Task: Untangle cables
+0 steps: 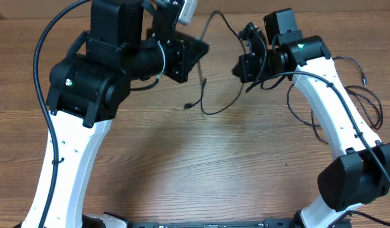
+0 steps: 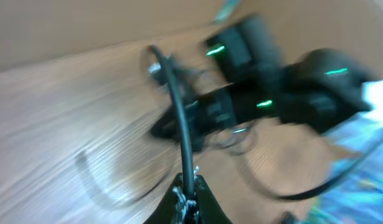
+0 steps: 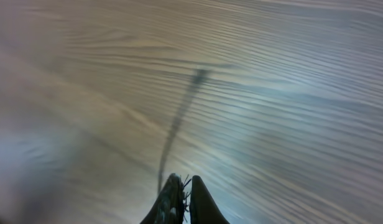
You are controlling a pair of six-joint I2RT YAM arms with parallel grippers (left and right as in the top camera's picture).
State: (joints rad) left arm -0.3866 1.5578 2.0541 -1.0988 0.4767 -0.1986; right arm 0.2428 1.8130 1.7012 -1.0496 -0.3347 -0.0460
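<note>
A thin black cable (image 1: 211,113) hangs between my two grippers above the wooden table. It arcs over the top between them and sags in a loop below, with a small plug end (image 1: 188,106) on the left. My left gripper (image 1: 201,50) is shut on the cable; in the left wrist view the cord (image 2: 179,118) rises from the closed jaws (image 2: 188,186). My right gripper (image 1: 240,63) is shut too. In the blurred right wrist view a strand of cable (image 3: 176,127) trails away from the jaws (image 3: 185,183).
More thin black cords (image 1: 366,95) sprawl in loose loops on the table at the right, beside the right arm (image 1: 334,101). The bulky left arm (image 1: 87,82) covers the upper left. The right arm's gripper shows in the left wrist view (image 2: 241,106).
</note>
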